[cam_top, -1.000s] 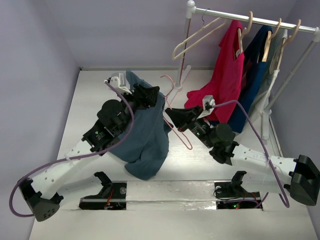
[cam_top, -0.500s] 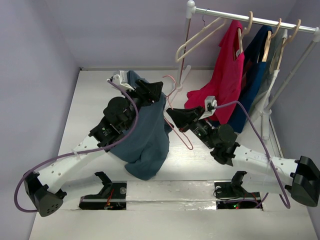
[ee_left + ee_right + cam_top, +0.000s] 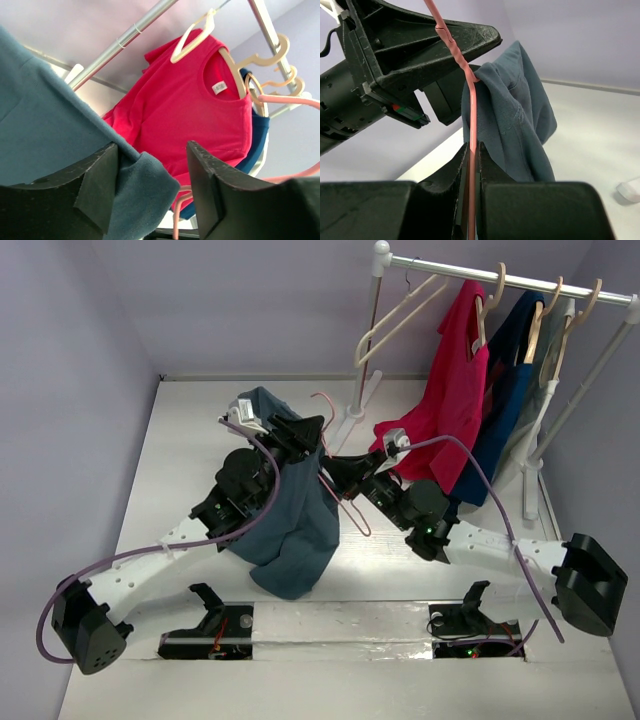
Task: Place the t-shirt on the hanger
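Left pincer (image 3: 152,145) stood half open, the t-shirt (image 3: 290,530) only draped over one finger, at nine o'clock of the hanger (image 3: 454,50) clamped in the right pincer (image 3: 471,145). Opened any wider, the shirt could slide off.

No readable text anywhere. Only candidate is the small white neck tag (image 3: 218,88) inside the collar of the red t-shirt (image 3: 190,115), left wrist view. Whatever is on it is too small to read. Nothing legible in the top external or right wrist views.
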`<action>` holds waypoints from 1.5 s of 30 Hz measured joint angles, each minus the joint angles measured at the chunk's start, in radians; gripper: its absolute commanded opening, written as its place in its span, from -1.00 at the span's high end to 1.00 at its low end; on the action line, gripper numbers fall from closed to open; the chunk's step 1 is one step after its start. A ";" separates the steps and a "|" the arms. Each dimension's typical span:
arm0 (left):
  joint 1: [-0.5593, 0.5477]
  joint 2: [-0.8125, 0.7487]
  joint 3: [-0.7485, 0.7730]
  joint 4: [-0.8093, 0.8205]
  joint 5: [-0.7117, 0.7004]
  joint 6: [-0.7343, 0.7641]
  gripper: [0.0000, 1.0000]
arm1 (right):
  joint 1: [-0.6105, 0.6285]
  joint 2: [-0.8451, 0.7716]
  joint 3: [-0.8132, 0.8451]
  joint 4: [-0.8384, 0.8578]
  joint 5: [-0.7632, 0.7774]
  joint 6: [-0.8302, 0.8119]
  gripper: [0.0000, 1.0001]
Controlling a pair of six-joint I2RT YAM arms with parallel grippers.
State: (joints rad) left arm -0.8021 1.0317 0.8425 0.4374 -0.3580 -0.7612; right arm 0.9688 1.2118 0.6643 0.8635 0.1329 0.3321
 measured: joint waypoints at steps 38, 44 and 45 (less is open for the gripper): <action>-0.008 -0.105 -0.129 0.163 0.040 -0.020 1.00 | 0.014 -0.085 0.069 -0.314 -0.069 -0.026 -0.26; -0.008 -0.161 -0.130 0.157 0.042 -0.042 1.00 | 0.014 -0.248 0.042 -0.418 -0.034 -0.020 -0.30; -0.008 -0.166 -0.130 0.156 0.043 -0.045 1.00 | 0.014 -0.274 0.023 -0.431 -0.026 -0.020 -0.28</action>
State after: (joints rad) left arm -0.8097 0.8658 0.7120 0.5938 -0.3149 -0.8059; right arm 0.9833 0.9375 0.6872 0.4320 0.1070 0.3119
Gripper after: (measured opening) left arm 0.089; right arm 0.645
